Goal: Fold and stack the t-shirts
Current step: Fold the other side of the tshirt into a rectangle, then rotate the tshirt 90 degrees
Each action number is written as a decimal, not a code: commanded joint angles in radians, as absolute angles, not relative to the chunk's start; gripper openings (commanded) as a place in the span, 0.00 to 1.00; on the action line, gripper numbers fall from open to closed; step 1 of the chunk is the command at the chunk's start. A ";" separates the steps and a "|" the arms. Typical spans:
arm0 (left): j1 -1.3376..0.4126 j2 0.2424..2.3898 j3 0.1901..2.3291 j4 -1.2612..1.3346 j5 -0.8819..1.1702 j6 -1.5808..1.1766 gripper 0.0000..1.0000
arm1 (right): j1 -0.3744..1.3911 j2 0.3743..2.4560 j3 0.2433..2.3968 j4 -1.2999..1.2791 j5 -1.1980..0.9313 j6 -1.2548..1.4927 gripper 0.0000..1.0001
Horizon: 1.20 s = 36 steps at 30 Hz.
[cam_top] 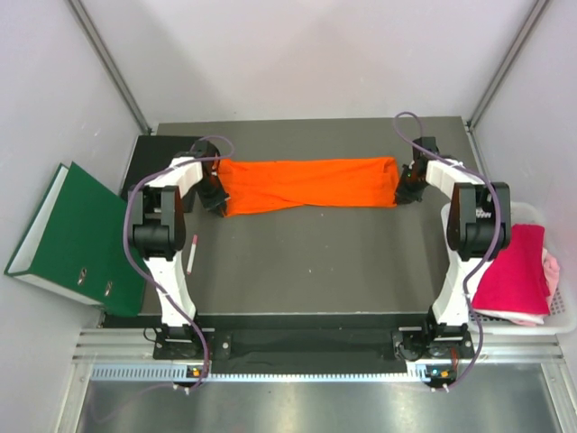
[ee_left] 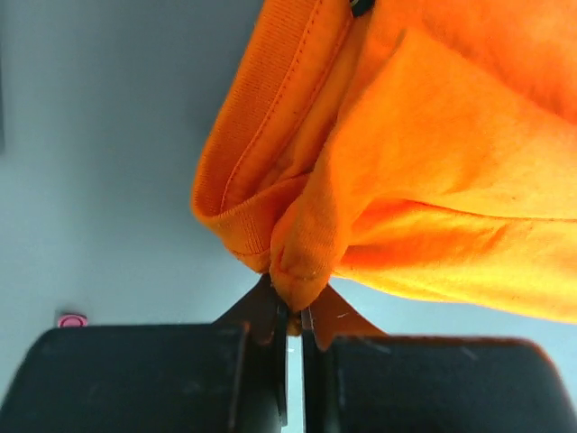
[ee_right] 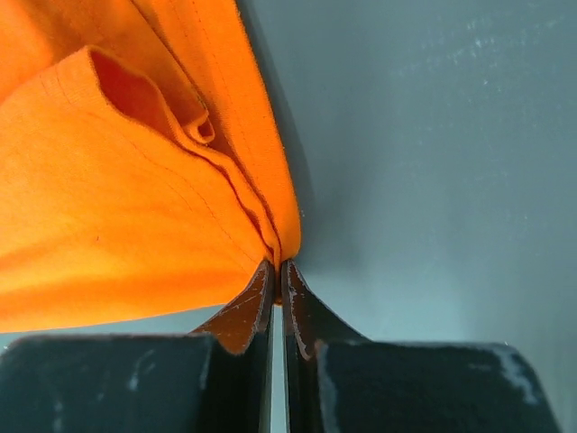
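Observation:
A bright orange t-shirt (cam_top: pixel 308 183) is stretched in a long band across the far part of the dark table, between my two grippers. My left gripper (cam_top: pixel 216 200) is shut on its left end; in the left wrist view a bunched fold of the orange t-shirt (ee_left: pixel 424 153) is pinched in my left gripper (ee_left: pixel 295 311). My right gripper (cam_top: pixel 407 188) is shut on the right end, where a hem of the orange t-shirt (ee_right: pixel 117 189) enters my right gripper (ee_right: pixel 279 266). A magenta t-shirt (cam_top: pixel 512 269) lies over a pale pink t-shirt (cam_top: pixel 549 269) at the right.
A white basket (cam_top: pixel 561 317) at the right edge holds the magenta and pink shirts. A green binder (cam_top: pixel 72 233) leans off the table's left side. A small pink-capped marker (cam_top: pixel 193 253) lies near the left arm. Grey walls close in on both sides.

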State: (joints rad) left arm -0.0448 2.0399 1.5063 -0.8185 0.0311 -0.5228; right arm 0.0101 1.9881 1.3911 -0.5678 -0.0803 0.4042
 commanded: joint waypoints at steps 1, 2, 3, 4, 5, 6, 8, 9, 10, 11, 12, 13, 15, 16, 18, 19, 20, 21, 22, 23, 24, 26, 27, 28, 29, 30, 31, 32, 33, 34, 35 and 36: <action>-0.034 2.080 1.575 -0.821 -0.043 -0.522 0.00 | 0.006 1.931 1.327 -0.597 -0.008 0.367 0.00; -0.032 2.085 1.581 -0.821 -0.046 -0.519 0.00 | 0.008 1.916 1.318 -0.615 -0.003 0.365 0.00; -0.031 2.088 1.588 -0.827 -0.054 -0.518 0.00 | 0.008 1.887 1.310 -0.623 0.021 0.359 0.00; -0.029 2.091 1.601 -0.833 -0.055 -0.518 0.00 | -0.026 1.873 1.295 -0.630 0.026 0.359 0.00; -0.026 2.097 1.609 -0.838 -0.058 -0.515 0.00 | -0.032 1.858 1.289 -0.643 0.026 0.356 0.00; -0.023 2.102 1.617 -0.842 -0.064 -0.517 0.00 | -0.035 1.836 1.286 -0.655 0.031 0.356 0.00; -0.017 2.114 1.638 -0.851 -0.064 -0.512 0.00 | -0.048 1.821 1.282 -0.689 0.026 0.348 0.00; -0.015 2.118 1.647 -0.853 -0.063 -0.512 0.00 | -0.049 1.810 1.284 -0.701 0.022 0.345 0.00; -0.011 2.131 1.667 -0.854 -0.058 -0.509 0.00 | -0.052 1.806 1.284 -0.724 0.012 0.331 0.00; -0.011 2.141 1.681 -0.856 -0.055 -0.503 0.00 | -0.052 1.796 1.281 -0.733 0.006 0.327 0.00; -0.009 2.151 1.701 -0.859 -0.054 -0.499 0.00 | -0.051 1.792 1.279 -0.745 -0.027 0.322 0.00; -0.008 2.178 1.748 -0.865 -0.058 -0.494 0.00 | -0.051 1.786 1.261 -0.764 -0.037 0.316 0.00; -0.008 2.209 1.805 -0.893 -0.057 -0.485 0.00 | -0.048 1.758 1.233 -0.775 -0.070 0.310 0.00; -0.008 2.244 1.866 -0.903 -0.052 -0.483 0.00 | -0.046 1.749 1.195 -0.778 -0.080 0.308 0.00; -0.008 2.275 1.922 -0.928 -0.040 -0.480 0.00 | -0.040 1.721 1.157 -0.781 -0.104 0.305 0.00; -0.009 2.305 1.971 -0.937 -0.028 -0.483 0.10 | -0.038 1.714 1.116 -0.784 -0.118 0.302 0.02; -0.008 2.318 1.991 -0.952 -0.020 -0.483 0.30 | -0.037 1.703 1.097 -0.787 -0.135 0.298 0.07; -0.009 2.327 2.008 -0.965 -0.015 -0.485 0.45 | -0.034 1.694 1.080 -0.790 -0.176 0.288 0.22; -0.011 2.332 2.025 -0.974 -0.009 -0.494 0.72 | -0.031 1.684 1.048 -0.798 -0.201 0.282 0.43; -0.011 2.326 2.020 -0.974 -0.008 -0.492 0.99 | -0.028 1.658 1.037 -0.804 -0.219 0.278 0.52; -0.014 2.301 1.991 -0.965 -0.009 -0.492 0.99 | -0.020 1.638 1.025 -0.807 -0.221 0.270 0.67; -0.015 2.260 1.944 -0.945 -0.006 -0.486 0.99 | -0.020 1.586 1.028 -0.818 -0.213 0.262 0.83; -0.015 2.237 1.887 -0.921 -0.005 -0.485 0.99 | -0.020 1.572 1.052 -0.825 -0.204 0.259 0.98; -0.017 2.186 1.858 -0.908 -0.005 -0.483 0.99 | -0.020 1.565 1.071 -0.836 -0.201 0.255 1.00; -0.017 2.160 1.827 -0.896 0.024 -0.483 0.99 | -0.020 1.559 1.090 -0.839 -0.192 0.249 1.00; -0.017 2.110 1.771 -0.875 0.034 -0.486 0.99 | -0.020 1.562 1.136 -0.839 -0.187 0.238 1.00; -0.017 2.085 1.738 -0.862 0.047 -0.497 0.99 | -0.021 1.566 1.159 -0.836 -0.183 0.235 1.00; -0.017 2.060 1.709 -0.848 0.061 -0.506 0.99 | -0.021 1.592 1.184 -0.835 -0.169 0.232 0.99; -0.018 2.013 1.645 -0.830 0.096 -0.515 0.99 | -0.021 1.606 1.234 -0.821 -0.164 0.223 1.00; -0.018 1.988 1.611 -0.792 0.112 -0.537 0.99 | -0.020 1.626 1.261 -0.813 -0.158 0.218 1.00; -0.021 1.964 1.577 -0.767 0.126 -0.549 0.99 | -0.020 1.669 1.284 -0.804 -0.150 0.216 0.99; -0.021 1.921 1.513 -0.746 0.165 -0.563 0.99 | -0.020 1.692 1.329 -0.778 -0.149 0.215 1.00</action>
State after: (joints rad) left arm -0.0204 2.0880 1.6444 -0.8654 0.0597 -0.5072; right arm -0.0219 1.6287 1.1736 -0.8562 -0.1955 0.2508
